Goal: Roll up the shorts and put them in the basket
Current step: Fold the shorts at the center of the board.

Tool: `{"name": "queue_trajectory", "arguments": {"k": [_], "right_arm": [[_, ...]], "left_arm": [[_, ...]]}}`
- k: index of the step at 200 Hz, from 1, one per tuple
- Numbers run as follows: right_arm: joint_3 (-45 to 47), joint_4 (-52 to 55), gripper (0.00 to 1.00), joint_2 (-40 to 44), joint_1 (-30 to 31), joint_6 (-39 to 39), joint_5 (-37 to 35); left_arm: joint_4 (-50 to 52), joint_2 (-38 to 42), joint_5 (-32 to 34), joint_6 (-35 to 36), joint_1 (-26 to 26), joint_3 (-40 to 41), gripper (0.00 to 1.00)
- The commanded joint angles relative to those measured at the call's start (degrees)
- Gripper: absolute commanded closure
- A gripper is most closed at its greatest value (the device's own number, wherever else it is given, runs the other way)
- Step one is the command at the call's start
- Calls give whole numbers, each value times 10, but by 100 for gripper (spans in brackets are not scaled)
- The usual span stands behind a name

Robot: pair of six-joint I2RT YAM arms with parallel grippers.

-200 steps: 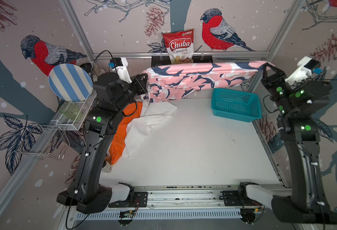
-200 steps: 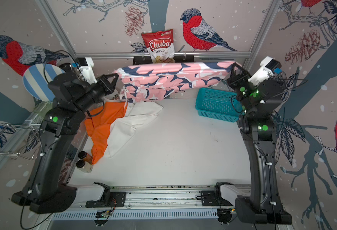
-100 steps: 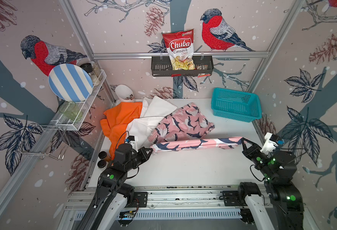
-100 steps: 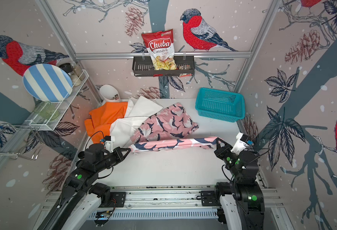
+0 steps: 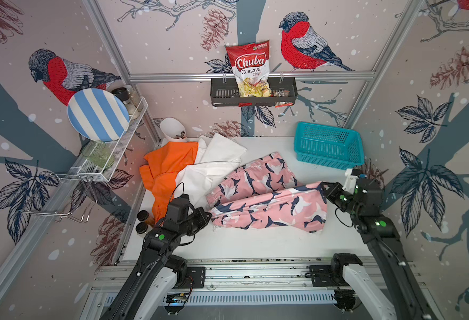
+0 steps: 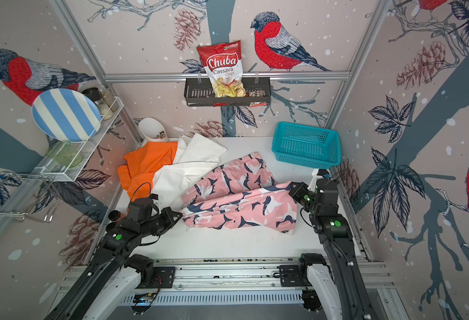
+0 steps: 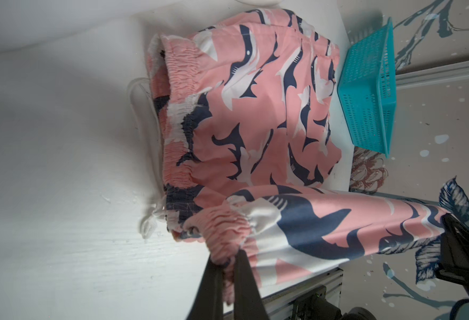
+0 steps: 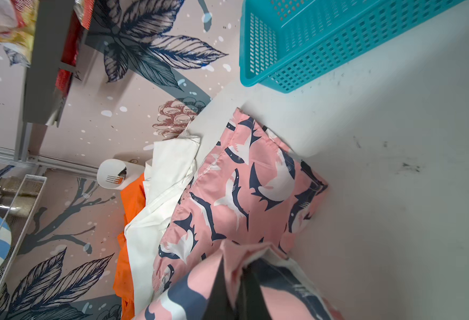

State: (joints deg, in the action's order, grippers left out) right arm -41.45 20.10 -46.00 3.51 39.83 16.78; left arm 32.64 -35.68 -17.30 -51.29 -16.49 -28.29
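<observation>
Pink shark-print cloth shorts (image 5: pixel 269 213) lie on the white counter (image 5: pixel 255 245), stretched between left fingers (image 7: pixel 211 293) and right fingers (image 8: pixel 218 299), each pair clamped on one end, probably to flatten them for rolling.

Bullfinch-print walls (image 5: pixel 172 41), white tabletop (image 5: pixel 255 243)

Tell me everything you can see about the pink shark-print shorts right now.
The pink shark-print shorts are thin cloth with navy and white sharks, a gathered waistband and a white drawstring. They lie partly folded on the white table, one leg toward the teal basket. The left gripper is shut on the waistband end, the right gripper on the opposite end, cloth stretched between them. One side touches the white shorts.
</observation>
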Motion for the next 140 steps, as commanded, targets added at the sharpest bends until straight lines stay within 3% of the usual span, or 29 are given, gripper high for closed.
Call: {"name": "queue_trajectory", "arguments": {"k": [1, 36, 67, 106, 121, 132, 140], "right_arm": [[-44, -170, 100, -94, 27, -28, -90], [-172, -196, 100, -294, 53, -37, -94], [-274, -209, 100, -439, 58, -37, -115], [-371, -224, 74, -595, 60, -35, -121], [-398, -218, 71, -629, 63, -38, -119], [-411, -211, 58, -638, 67, -42, -119], [-418, -202, 48, -640, 70, -46, -123]], "left_arm": [[6, -20, 103, -31, 7, 8, 100], [-54, -112, 153, -31, 6, -18, 100], [-90, -222, 196, 12, 10, -83, 100], [-78, -390, 224, 66, 18, -161, 100], [-82, -409, 215, 66, 19, -161, 100], [-83, -408, 213, 62, 18, -157, 99], [-81, -405, 216, 62, 19, -153, 90]]}}
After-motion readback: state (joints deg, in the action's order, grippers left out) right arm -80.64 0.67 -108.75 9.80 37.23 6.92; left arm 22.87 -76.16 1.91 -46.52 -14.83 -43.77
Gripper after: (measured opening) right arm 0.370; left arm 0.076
